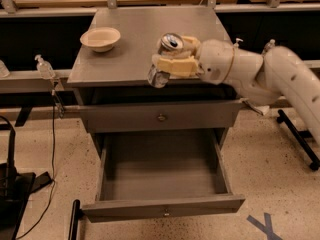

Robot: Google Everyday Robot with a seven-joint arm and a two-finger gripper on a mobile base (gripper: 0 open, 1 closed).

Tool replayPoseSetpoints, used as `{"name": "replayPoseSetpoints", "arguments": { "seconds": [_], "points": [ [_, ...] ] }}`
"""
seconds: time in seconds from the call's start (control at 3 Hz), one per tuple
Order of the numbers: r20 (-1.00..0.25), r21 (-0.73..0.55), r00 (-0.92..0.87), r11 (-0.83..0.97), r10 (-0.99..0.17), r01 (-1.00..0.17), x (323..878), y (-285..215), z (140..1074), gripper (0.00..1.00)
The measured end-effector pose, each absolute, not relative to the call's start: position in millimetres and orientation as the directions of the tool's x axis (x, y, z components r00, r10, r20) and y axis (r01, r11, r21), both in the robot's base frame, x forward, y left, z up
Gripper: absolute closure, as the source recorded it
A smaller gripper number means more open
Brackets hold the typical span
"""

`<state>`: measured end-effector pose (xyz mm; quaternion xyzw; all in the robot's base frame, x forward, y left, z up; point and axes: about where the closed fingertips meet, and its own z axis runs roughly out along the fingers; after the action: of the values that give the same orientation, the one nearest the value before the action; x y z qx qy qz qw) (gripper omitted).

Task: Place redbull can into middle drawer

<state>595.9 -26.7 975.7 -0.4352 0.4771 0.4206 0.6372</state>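
Far to the left of the gripper and a little lower, a small clear pump bottle (44,66) stands on a side ledge. Nearer, up and to the gripper's left, a shallow cream bowl (100,38) sits on the grey cabinet top (140,26), well apart from the claw. The gripper (172,54) hangs over the front edge of that top, and its cream fingers (176,65) are closed around the body of the redbull can (171,41). The can is lifted off the surface and tilted, with its shiny pull-tab top up and back and its base (157,77) poking down past the cabinet's front edge. Just below the claw is the closed upper drawer front with a brass knob (161,117). Further below, the middle drawer (130,210) is pulled fully out, its plain grey box open to view beneath the held can. To the right, the white arm (280,76) leads away from the claw toward the frame's edge, and low on the floor at the right lies a blue tape cross (265,226).
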Motion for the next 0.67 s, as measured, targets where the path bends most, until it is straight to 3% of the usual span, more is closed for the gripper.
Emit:
{"name": "replayPoseSetpoints", "arguments": {
  "seconds": [0.33,0.67],
  "points": [
    [-0.953,-0.077,0.173,0.354,0.25,-0.932,589.4,-45.5,962.9,1.0],
    [-0.966,-0.114,0.186,0.346,0.181,-0.931,592.6,-41.3,966.2,1.0]
  ]
}}
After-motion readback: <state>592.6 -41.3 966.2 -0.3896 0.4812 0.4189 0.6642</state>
